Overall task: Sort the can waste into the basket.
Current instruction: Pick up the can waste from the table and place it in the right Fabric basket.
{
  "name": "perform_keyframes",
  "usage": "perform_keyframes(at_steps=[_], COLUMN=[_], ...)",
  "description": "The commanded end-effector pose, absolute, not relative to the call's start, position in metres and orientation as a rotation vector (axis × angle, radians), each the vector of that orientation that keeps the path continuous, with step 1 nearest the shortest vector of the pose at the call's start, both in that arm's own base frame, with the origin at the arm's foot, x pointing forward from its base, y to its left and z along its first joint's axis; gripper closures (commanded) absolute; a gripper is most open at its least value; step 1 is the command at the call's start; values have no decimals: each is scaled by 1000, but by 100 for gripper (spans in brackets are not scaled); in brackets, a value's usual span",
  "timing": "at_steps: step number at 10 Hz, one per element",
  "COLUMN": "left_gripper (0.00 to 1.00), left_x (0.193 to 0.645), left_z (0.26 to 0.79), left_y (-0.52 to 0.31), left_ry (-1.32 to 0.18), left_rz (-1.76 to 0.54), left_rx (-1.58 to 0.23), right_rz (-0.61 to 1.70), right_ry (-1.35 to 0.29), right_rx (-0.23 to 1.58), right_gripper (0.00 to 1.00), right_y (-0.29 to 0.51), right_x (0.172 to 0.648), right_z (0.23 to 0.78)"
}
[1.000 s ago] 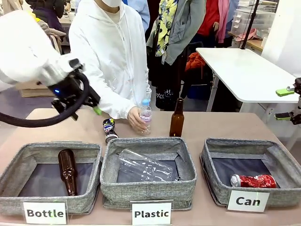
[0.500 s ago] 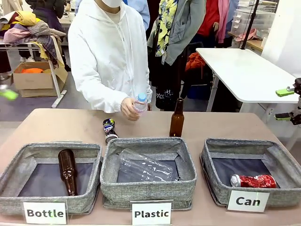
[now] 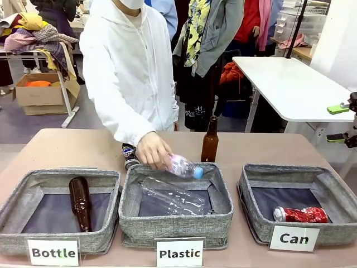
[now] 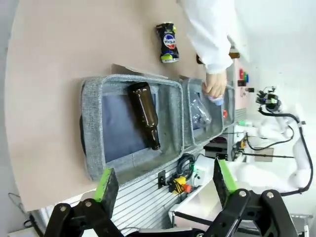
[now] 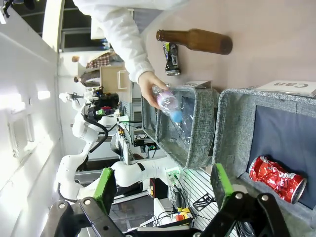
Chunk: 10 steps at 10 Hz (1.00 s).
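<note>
A crushed red can (image 3: 300,214) (image 5: 276,177) lies in the front right corner of the grey basket (image 3: 334,234) (image 5: 228,123) labelled "Can". The dark blue-black can (image 3: 128,152) (image 4: 169,42) (image 5: 172,58) lies on the table behind the "Plastic" basket (image 3: 175,226), partly behind the person's hand (image 3: 152,151). My right gripper (image 3: 336,123) (image 5: 163,185) hangs open and empty at the far right, above and beyond the "Can" basket. My left gripper (image 4: 164,182) is open and empty, high and well back from the table.
The person's hand holds a clear plastic bottle (image 3: 183,166) tilted over the "Plastic" basket, which has a crumpled clear bottle (image 3: 170,198) in it. A brown bottle (image 3: 210,140) stands upright behind it. Another brown bottle (image 3: 80,202) lies in the "Bottle" basket (image 3: 33,184).
My left arm has pulled out of the front view to the left. The person lifted the plastic bottle off the table and brought it down over the "Plastic" basket. My right gripper has not moved.
</note>
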<state>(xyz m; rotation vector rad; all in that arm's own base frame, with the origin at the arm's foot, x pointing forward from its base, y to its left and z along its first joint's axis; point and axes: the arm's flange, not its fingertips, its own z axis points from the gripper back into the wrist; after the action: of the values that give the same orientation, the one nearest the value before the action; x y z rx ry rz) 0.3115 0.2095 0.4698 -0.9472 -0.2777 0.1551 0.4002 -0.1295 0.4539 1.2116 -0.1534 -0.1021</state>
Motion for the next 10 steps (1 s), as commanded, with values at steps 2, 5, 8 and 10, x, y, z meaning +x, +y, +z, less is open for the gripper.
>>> perform_keyframes(at_steps=[2, 5, 8, 10], left_gripper=[0, 0, 0, 0], left_x=[350, 392, 443, 469], left_z=[486, 503, 504, 497], left_y=[165, 81, 2, -47], left_ry=[-249, -239, -201, -206], left_rz=[27, 97, 82, 98], left_rx=[-932, -776, -646, -546], right_rz=[-75, -75, -75, -75], right_ry=[-159, -159, -159, -159], right_rx=[1211, 1211, 1211, 1211], right_gripper=[0, 0, 0, 0], right_y=[-133, -133, -133, -133], right_x=[400, 400, 400, 400], right_z=[455, 455, 455, 455])
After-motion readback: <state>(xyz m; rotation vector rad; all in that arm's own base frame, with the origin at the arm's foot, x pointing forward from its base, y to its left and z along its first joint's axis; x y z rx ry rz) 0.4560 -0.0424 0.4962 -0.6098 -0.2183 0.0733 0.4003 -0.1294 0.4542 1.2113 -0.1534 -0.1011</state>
